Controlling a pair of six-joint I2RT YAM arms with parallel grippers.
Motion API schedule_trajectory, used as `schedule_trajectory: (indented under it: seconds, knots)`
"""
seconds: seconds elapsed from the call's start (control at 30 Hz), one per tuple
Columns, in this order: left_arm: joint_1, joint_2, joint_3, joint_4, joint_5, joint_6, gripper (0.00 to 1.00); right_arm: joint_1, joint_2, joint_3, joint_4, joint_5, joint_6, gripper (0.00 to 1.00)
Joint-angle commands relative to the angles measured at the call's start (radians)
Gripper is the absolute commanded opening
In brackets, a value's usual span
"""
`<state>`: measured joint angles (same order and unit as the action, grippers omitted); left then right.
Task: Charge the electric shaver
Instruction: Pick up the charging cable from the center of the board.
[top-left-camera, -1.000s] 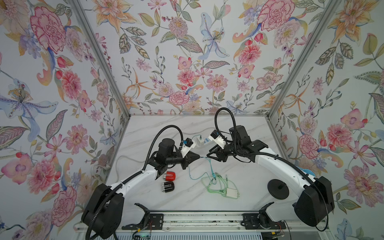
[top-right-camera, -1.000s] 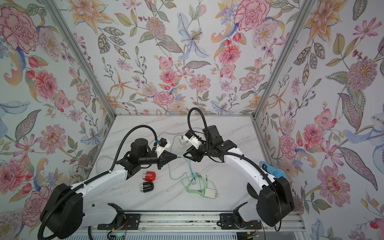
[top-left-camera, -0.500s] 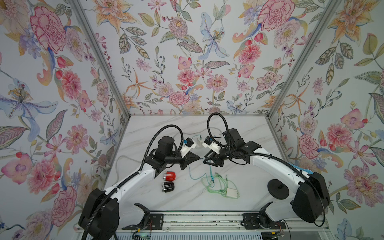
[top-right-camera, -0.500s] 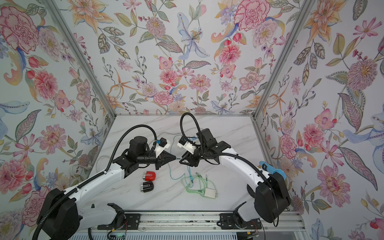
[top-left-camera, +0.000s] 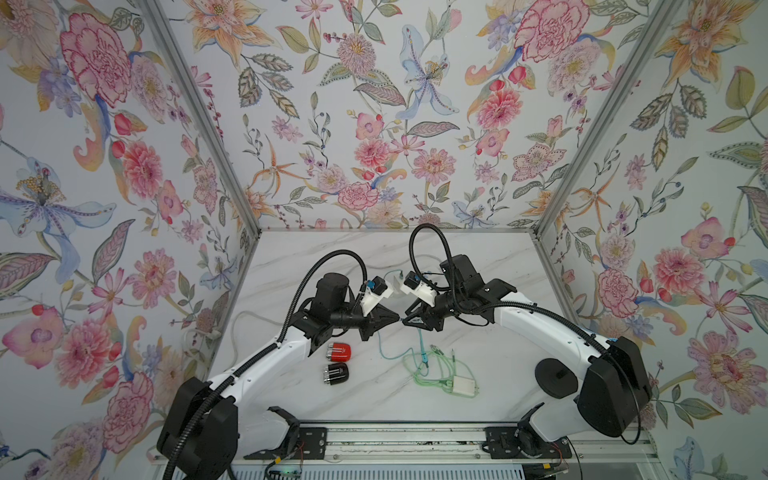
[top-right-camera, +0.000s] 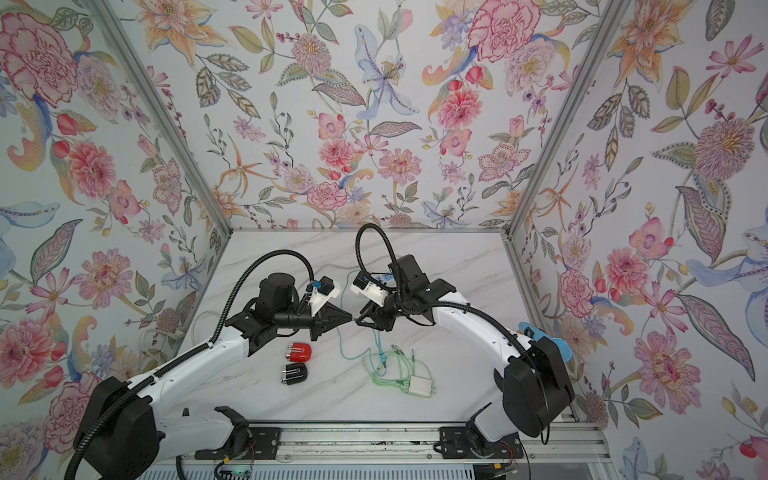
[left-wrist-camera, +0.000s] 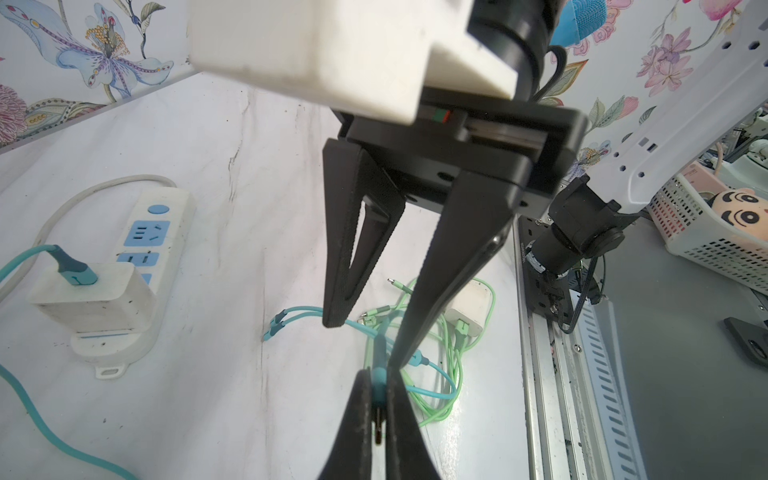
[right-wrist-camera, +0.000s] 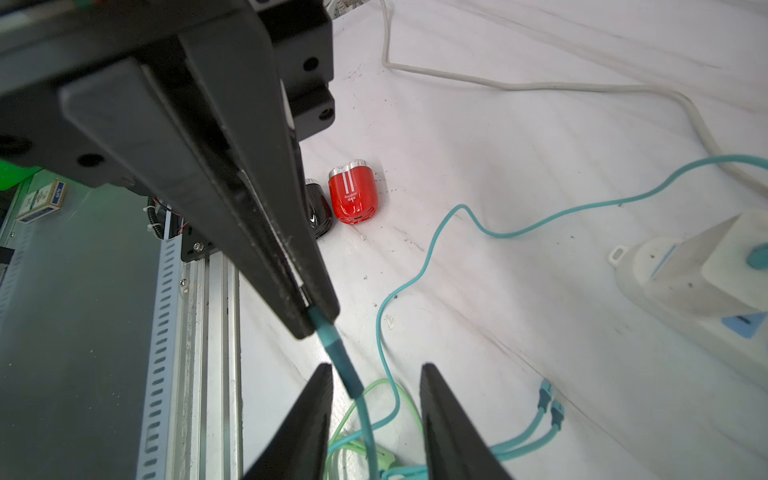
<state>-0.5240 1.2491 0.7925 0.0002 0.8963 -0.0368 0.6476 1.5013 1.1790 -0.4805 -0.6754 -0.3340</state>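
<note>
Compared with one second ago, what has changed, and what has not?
The right pincer moved toward the left pincer and now straddles the teal cable plug, still open. The left pincer stays shut on that plug; red shaver, black shaver and white charger unmoved.

A green cable (top-left-camera: 428, 381) with a white charger (top-left-camera: 464, 386) lies near, below the right claw (top-left-camera: 409, 321); a black disc (top-left-camera: 556, 377) well apart.

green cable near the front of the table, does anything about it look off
Yes: the green cable lies in a tangled heap around its white charger, which is plugged into nothing. The teal cable runs across the tangle, so lifting the teal one could snag the green loops.
</note>
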Motion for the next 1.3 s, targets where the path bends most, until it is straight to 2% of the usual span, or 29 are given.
schedule_trajectory:
  seconds: [0.0,0.17,0.7,0.77,0.83,0.9,1.03,1.27]
  knots:
    - [-0.008,-0.020,0.018,0.003,0.031,0.006,0.00,0.027,0.016,0.043,-0.013,-0.023,-0.035,0.36]
    - [-0.008,-0.024,0.010,0.016,0.024,0.003,0.00,0.039,0.025,0.056,-0.013,-0.033,-0.034,0.30]
    - [-0.007,-0.034,-0.004,0.055,-0.003,-0.009,0.00,0.043,0.037,0.054,0.000,-0.006,-0.004,0.01]
    - [-0.006,-0.041,-0.006,0.055,-0.016,-0.009,0.04,0.043,0.031,0.048,0.012,0.000,0.004,0.00]
    - [-0.005,-0.050,-0.008,0.052,-0.036,-0.007,0.17,0.043,0.025,0.044,0.020,0.006,0.008,0.00]
    - [-0.001,-0.061,-0.015,0.058,-0.050,-0.009,0.25,0.043,0.019,0.036,0.024,0.010,0.013,0.00]
    - [0.008,-0.078,-0.032,0.091,-0.066,-0.024,0.28,0.043,0.002,0.010,0.045,0.007,0.030,0.00]
    - [0.017,-0.064,-0.039,0.112,-0.053,-0.028,0.26,0.043,-0.035,0.002,0.052,0.007,0.039,0.00]
